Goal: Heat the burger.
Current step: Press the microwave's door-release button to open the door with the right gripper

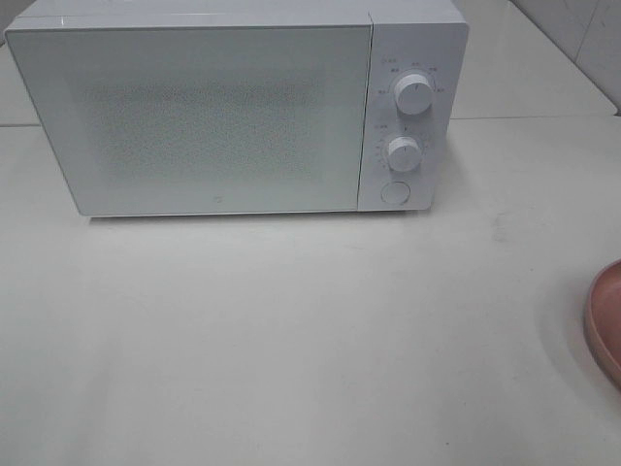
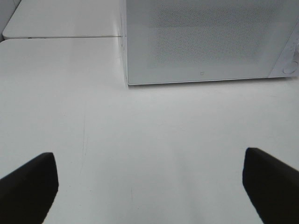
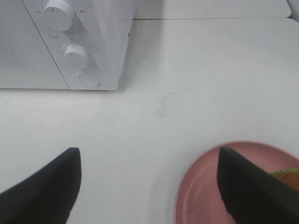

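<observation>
Here, a pink plate (image 3: 201,186) at the right edge of the desk (image 1: 291,340) holds the burger (image 3: 290,177); the left claw (image 2: 148,161) and right claw (image 3: 148,158) gape wide, empty.

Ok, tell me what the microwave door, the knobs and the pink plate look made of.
Microwave door: likely glass over perforated mesh, judging by the glossy face and fine dot pattern.
Knobs: probably white plastic, smooth with soft sheen.
Pink plate: plastic or glazed ceramic; smooth, evenly coloured, cannot tell which.

Shut microwave (image 1: 194,116) across the rear, open tabletop (image 1: 291,340) before it, pink plate (image 1: 607,325) at right edge
</observation>
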Controlling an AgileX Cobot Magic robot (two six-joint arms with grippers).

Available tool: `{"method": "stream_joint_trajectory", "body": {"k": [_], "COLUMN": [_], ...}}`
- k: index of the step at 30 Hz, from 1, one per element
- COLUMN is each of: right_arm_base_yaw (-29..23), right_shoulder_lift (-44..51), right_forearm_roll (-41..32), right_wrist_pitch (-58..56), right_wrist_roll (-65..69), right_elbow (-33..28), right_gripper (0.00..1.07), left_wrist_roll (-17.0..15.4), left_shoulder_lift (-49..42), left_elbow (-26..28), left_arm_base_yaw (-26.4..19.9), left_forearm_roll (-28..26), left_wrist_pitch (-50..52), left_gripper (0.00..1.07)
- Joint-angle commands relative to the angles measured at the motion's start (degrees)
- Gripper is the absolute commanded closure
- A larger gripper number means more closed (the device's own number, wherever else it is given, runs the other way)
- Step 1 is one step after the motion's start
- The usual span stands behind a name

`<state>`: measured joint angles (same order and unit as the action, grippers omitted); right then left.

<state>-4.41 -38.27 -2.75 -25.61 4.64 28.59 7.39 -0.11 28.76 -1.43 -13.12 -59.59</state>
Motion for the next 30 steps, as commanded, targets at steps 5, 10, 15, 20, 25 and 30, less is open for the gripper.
{"method": "stream_joint_trajectory", "body": {"k": [5,10,15,20,25,30], "right_arm_base_yaw": [0.17,0.17,0.17,0.17,0.17,0.17], "right_shoulder_lift": [-5.9,-11.8,-17.42,-22.4,-26.18,-30.83], "right_forearm_roll": [-0.06,0.17,1.55,3.44,4.18,4.7], "right_wrist_pitch": [6.19,13.52,21.89,30.31,37.53,51.51], "right_wrist_roll": [-0.29,-0.17,-0.17,-0.17,-0.63,-3.21], "right_elbow": [-0.11,-0.11,-0.11,-0.11,-0.29,-3.9], "right_gripper": [0.31,0.31,0.31,0.31,0.31,0.31], "left_wrist_roll": [-0.17,-0.17,-0.17,-0.17,-0.17,-0.17], "left_shoulder_lift": [0.06,0.06,0.06,0.06,0.06,0.06], "left_elbow": [-0.11,-0.11,-0.11,-0.11,-0.11,-0.11], "left_arm_base_yaw": [-0.17,-0.17,-0.17,-0.17,-0.17,-0.17], "left_forearm_roll": [-0.17,-0.17,-0.17,-0.17,-0.17,-0.17], "left_wrist_pitch": [0.11,0.11,0.11,0.11,0.11,0.11], "left_gripper": [0.07,0.07,0.07,0.07,0.07,0.07]}}
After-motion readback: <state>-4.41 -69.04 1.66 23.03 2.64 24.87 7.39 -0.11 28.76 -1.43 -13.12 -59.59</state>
